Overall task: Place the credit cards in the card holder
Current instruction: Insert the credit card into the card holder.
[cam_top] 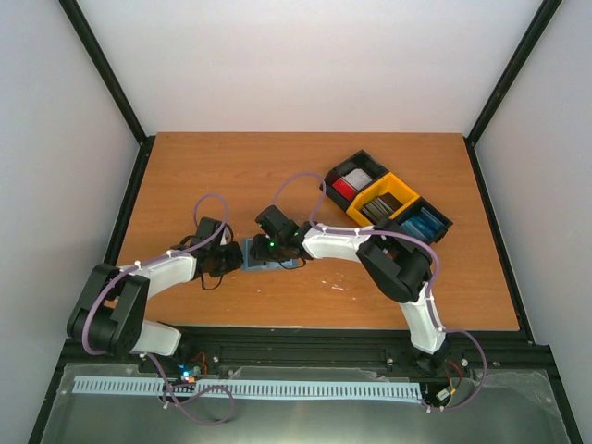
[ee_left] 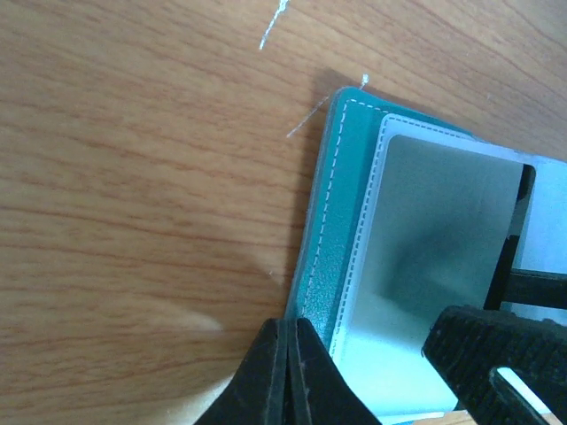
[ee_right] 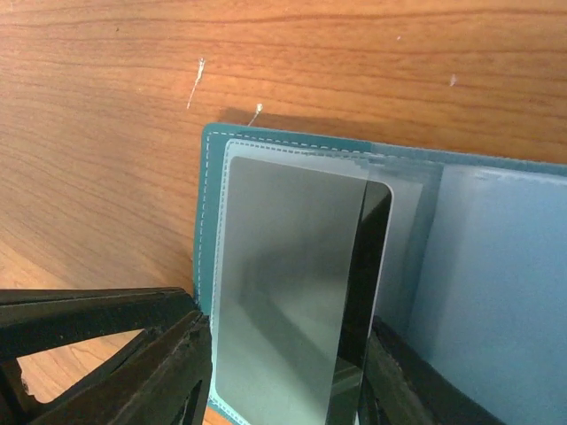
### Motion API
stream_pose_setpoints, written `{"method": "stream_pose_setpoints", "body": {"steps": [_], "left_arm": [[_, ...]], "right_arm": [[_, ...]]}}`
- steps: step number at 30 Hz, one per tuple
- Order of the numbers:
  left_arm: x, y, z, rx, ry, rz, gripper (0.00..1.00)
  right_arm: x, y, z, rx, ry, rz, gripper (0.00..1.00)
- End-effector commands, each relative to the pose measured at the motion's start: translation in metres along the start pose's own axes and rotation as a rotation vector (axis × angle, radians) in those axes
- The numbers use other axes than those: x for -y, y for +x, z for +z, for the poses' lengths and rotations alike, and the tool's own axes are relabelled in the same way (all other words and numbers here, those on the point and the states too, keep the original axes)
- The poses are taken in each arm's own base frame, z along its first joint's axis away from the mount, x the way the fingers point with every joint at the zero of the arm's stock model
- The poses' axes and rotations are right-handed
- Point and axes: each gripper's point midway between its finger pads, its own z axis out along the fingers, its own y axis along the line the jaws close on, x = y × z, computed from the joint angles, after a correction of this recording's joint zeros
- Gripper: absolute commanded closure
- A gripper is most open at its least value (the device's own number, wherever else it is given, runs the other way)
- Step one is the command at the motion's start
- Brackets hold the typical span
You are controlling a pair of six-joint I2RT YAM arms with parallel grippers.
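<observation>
Teal holder (cam_top: pixel 277 265): lies open on worktop (cam_top: pixel 305 166), between the two grippers.
Card (ee_right: pixel 292 292): in holder's clear pocket, one dark edge showing.
Left gripper (ee_left: pixel 288 363): jaws closed, tips at holder's edge; grip unclear.
Right gripper (ee_right: pixel 288 341): jaws apart, straddling pocket and card.

Teal card holder (ee_right: pixel 205 221), white-stitched; card (ee_right: pixel 292 266) inside perhaps grey; wood-grain table (ee_right: pixel 266 62).
</observation>
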Motion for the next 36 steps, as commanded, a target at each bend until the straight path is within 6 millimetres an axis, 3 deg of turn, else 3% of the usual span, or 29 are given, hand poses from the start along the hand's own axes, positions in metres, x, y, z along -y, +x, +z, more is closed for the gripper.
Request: {"method": "stream_pose_setpoints", "body": {"steps": [1,6,9,14,17,21,27,33,36], "left_arm": [[0.001,0.002,0.004,0.000,0.017,-0.019,0.99],[0.003,0.004,0.004,-0.002,0.033,-0.015,0.99],[0.005,0.003,0.003,-0.001,0.041,-0.010,0.99],[0.008,0.001,-0.002,0.015,0.055,-0.003,0.99],[0.010,-0.001,-0.005,0.025,0.064,0.004,0.98],[0.014,-0.003,-0.006,0.031,0.077,0.013,0.97],[0.015,-0.003,-0.009,0.035,0.085,0.016,0.97],[0.017,-0.003,-0.011,0.039,0.097,0.019,0.97],[0.018,-0.001,-0.010,0.033,0.109,0.022,0.98]], "right_arm": [[0.020,0.016,0.011,-0.040,0.105,-0.028,0.54],[-0.007,0.011,0.006,-0.040,-0.015,-0.076,0.48],[-0.014,0.009,0.002,-0.055,-0.020,-0.116,0.45],[0.001,-0.006,-0.021,-0.002,0.069,-0.120,0.34],[0.009,-0.015,-0.033,0.024,0.091,-0.103,0.33],[0.017,-0.017,-0.032,0.018,0.122,-0.089,0.32],[0.025,-0.007,-0.016,-0.030,0.140,-0.075,0.34],[0.016,-0.001,-0.012,-0.053,0.088,-0.082,0.54],[0.016,0.001,-0.010,-0.064,0.082,-0.081,0.55]]}}
